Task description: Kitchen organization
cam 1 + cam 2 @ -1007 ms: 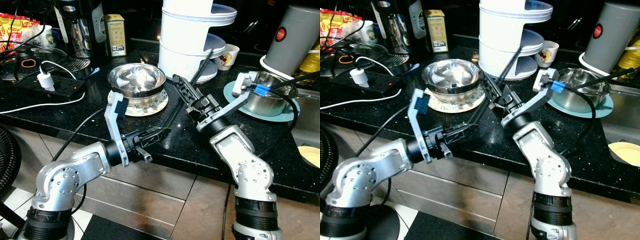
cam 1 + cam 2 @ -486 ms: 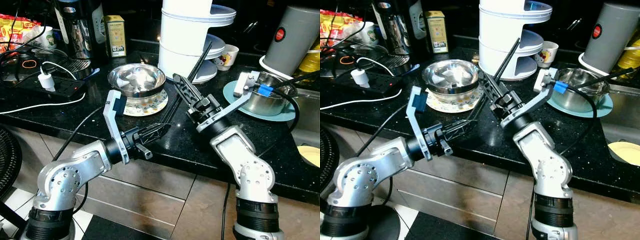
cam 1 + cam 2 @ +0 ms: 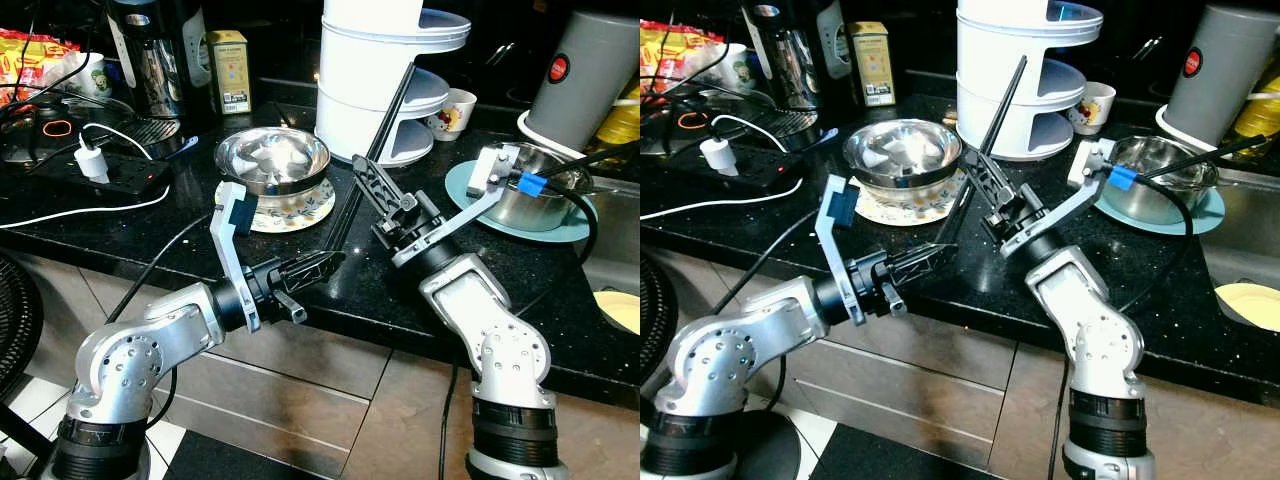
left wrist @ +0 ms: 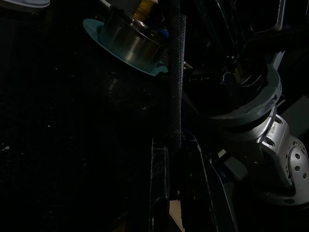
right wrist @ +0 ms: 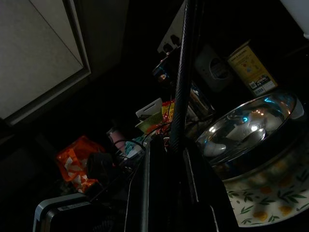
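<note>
The right end effector (image 3: 372, 185), closed on a long black stick, angles one long finger toward the white rack (image 3: 385, 80); a nudge risks toppling plates. The left end effector (image 3: 325, 265) is pressed together over the bench (image 3: 120, 225).

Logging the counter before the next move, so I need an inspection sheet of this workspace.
Surface: black speckled counter.
Job's things: steel bowl on floral plate; second steel bowl on teal plate.
Clutter: white tiered container, cup, coffee maker, yellow box.
Grippers: left gripper at counter edge; right gripper beside the floral plate.
Cables: white charger in power strip.
Surroundings: cabinet fronts below.
</note>
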You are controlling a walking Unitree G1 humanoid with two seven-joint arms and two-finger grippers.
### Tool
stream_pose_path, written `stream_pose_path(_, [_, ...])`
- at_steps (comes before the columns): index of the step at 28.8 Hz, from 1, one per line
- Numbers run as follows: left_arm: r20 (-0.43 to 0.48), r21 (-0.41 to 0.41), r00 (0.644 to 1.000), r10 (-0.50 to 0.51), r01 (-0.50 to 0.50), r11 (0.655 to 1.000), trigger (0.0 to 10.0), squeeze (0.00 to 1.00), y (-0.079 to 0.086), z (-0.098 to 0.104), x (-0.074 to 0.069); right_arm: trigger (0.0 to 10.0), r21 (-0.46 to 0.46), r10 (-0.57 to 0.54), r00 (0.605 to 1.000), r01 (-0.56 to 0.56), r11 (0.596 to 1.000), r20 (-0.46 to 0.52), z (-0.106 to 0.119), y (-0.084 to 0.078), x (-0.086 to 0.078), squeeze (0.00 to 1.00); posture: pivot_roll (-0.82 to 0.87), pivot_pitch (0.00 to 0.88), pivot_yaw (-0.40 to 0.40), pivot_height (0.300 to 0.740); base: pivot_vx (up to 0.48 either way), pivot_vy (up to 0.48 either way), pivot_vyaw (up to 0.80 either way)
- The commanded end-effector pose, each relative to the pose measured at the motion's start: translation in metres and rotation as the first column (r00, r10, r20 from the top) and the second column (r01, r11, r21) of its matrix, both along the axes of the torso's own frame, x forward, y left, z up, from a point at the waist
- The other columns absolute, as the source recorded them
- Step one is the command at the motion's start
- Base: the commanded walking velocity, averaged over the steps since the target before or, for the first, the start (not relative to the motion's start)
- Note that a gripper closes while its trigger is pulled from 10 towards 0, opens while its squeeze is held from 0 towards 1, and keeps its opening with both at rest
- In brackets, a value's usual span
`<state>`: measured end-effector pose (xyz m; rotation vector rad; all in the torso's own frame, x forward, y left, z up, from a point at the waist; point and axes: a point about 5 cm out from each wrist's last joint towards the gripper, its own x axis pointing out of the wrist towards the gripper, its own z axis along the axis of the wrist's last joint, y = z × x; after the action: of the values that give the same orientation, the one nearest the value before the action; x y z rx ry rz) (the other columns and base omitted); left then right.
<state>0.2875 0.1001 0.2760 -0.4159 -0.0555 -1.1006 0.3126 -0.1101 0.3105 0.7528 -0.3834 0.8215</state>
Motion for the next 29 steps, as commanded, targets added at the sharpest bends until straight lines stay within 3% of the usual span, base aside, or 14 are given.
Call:
stream_pose_path(1, [-0.019, 0.019, 1.000, 0.000, 0.000, 1.000, 0.0, 0.00, 0.003, -0.004, -0.001, 0.0, -0.026, -0.017, 1.000, 0.017, 1.000, 0.012, 0.000, -0.001, -0.001, 0.00, 0.03, 0.207, 0.003, 0.740, 0.000, 0.000, 0.00])
stream_pose_path(8, [-0.011, 0.039, 1.000, 0.022, -0.021, 0.999, 0.0, 0.00, 0.005, -0.004, 0.002, 0.0, -0.014, -0.049, 0.999, 0.049, 0.999, 0.011, 0.002, -0.005, 0.001, 0.00, 0.03, 0.207, 0.003, 0.740, 0.000, 0.000, 0.00])
stream_pose_path(9, [-0.011, 0.037, 0.999, 0.030, -0.029, 0.999, 0.0, 0.19, 0.005, -0.003, 0.002, 0.0, -0.011, -0.054, 0.999, 0.054, 0.998, 0.011, 0.002, -0.006, 0.001, 0.00, 0.03, 0.207, 0.003, 0.740, 0.000, 0.000, 0.00])
stream_pose_path(10, [-0.011, 0.037, 0.999, 0.030, -0.029, 0.999, 0.0, 0.19, 0.005, -0.003, 0.002, 0.0, -0.011, -0.054, 0.999, 0.054, 0.998, 0.011, 0.002, -0.006, 0.001, 0.00, 0.03, 0.207, 0.003, 0.740, 0.000, 0.000, 0.00])
stream_pose_path(11, [-0.015, 0.033, 0.999, 0.038, -0.038, 0.999, 0.2, 1.00, 0.005, -0.003, 0.004, 0.0, -0.009, -0.059, 0.998, 0.059, 0.998, 0.011, 0.002, -0.007, 0.002, 0.00, 0.03, 0.207, 0.003, 0.740, 0.000, 0.000, 0.00])
stream_pose_path(14, [-0.017, 0.030, 0.999, 0.043, -0.043, 0.999, 0.7, 1.00, 0.006, -0.003, 0.004, 0.0, -0.007, -0.062, 0.998, 0.062, 0.998, 0.011, 0.003, -0.007, 0.002, 0.00, 0.03, 0.207, 0.003, 0.740, 0.000, 0.000, 0.00])
stream_pose_path(15, [-0.018, 0.028, 0.999, 0.045, -0.044, 0.999, 3.2, 1.00, 0.006, -0.002, 0.004, 0.0, -0.006, -0.066, 0.998, 0.066, 0.998, 0.010, 0.003, -0.008, 0.002, 0.00, 0.03, 0.207, 0.003, 0.740, 0.000, 0.000, 0.00])
stream_pose_path(17, [-0.015, 0.042, 0.998, 0.069, -0.068, 0.997, 10.0, 1.00, 0.007, -0.002, 0.006, 0.0, 0.003, -0.085, 0.996, 0.085, 0.996, -0.001, 0.003, -0.010, 0.004, 0.00, 0.03, 0.205, 0.006, 0.740, 0.000, 0.000, 0.00])
stream_pose_path(19, [-0.014, 0.045, 0.997, 0.076, -0.076, 0.996, 10.0, 1.00, 0.008, -0.002, 0.007, 0.0, 0.006, -0.089, 0.996, 0.089, 0.996, -0.003, 0.002, -0.010, 0.005, 0.00, 0.03, 0.205, 0.006, 0.740, 0.000, 0.000, 0.00])
stream_pose_path(20, [-0.008, 0.049, 0.995, 0.100, -0.099, 0.994, 10.0, 0.00, 0.009, -0.002, 0.008, 0.0, 0.013, -0.105, 0.994, 0.105, 0.994, -0.010, 0.002, -0.013, 0.006, 0.00, 0.03, 0.205, 0.006, 0.740, 0.000, 0.000, 0.00])
stream_pose_path(26, [0.004, 0.028, 0.993, 0.121, -0.121, 0.992, 10.0, 0.00, 0.015, 0.003, 0.010, 0.0, 0.019, -0.140, 0.990, 0.140, 0.990, -0.014, 0.003, -0.021, 0.008, 0.00, 0.03, 0.204, 0.008, 0.740, 0.000, 0.000, 0.00])
stream_pose_path(29, [0.036, 0.020, 0.982, 0.187, -0.188, 0.982, 10.0, 0.00, 0.023, 0.007, 0.013, 0.0, 0.008, -0.154, 0.988, 0.154, 0.988, -0.006, 0.004, -0.027, 0.009, 0.00, 0.03, 0.204, 0.008, 0.740, 0.000, 0.000, 0.00])
